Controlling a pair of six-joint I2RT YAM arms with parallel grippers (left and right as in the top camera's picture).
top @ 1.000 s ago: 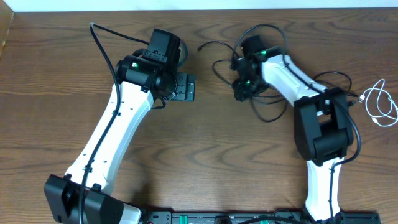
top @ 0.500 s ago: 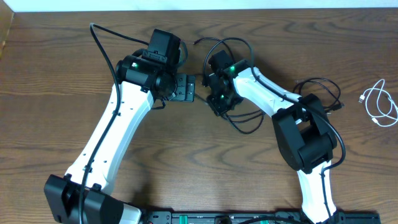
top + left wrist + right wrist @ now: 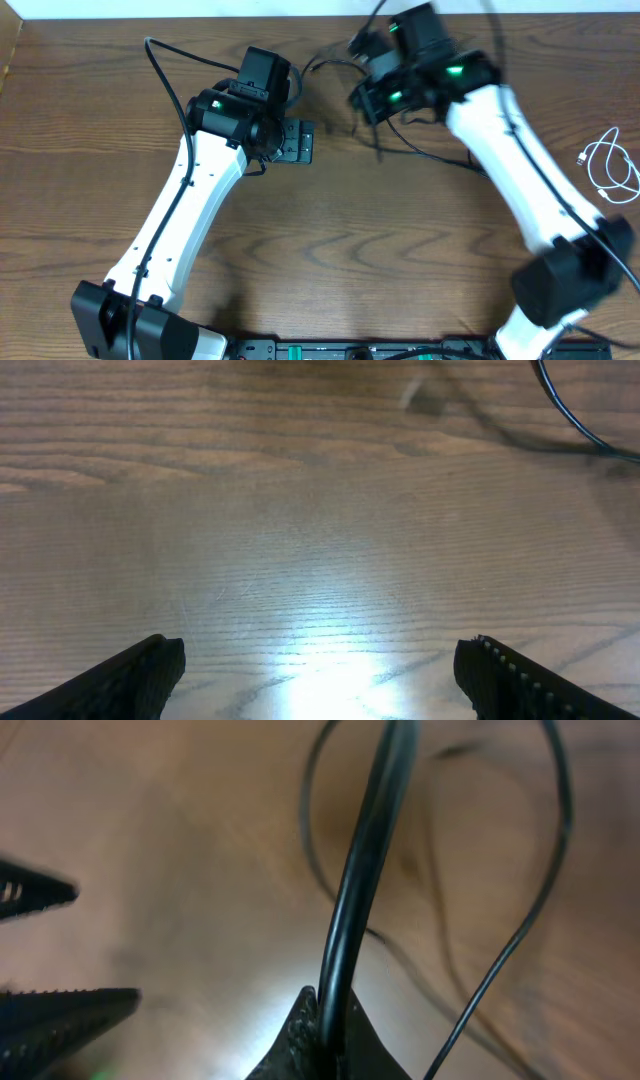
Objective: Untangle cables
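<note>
- The table (image 3: 330, 250) is dark brown wood with a strong grain. A patch of lamp glare lies on it in the left wrist view.
- A pale strip (image 3: 200, 8) runs along the table's far edge. Little else of the room shows.
- The black cords (image 3: 430, 155) lie in loose loops on the far half of the table, right of centre, under and around the right arm's wrist.
- The right gripper (image 3: 325, 1020) is clenched on one black cord (image 3: 365, 870). Its fingertips meet at the bottom of its own view, and the cord rises straight out from between them. Thinner loops curve over the wood behind it.
- From overhead the right gripper is blurred, near the far edge and above the cords.
- The left gripper (image 3: 320, 670) is spread wide with only bare wood between its fingers. From overhead it is just left of the cords, and in its own view one black strand crosses the top right corner, well apart from the fingertips.
- The white cord (image 3: 608, 168) lies coiled by itself near the right edge, well apart from both grippers.
</note>
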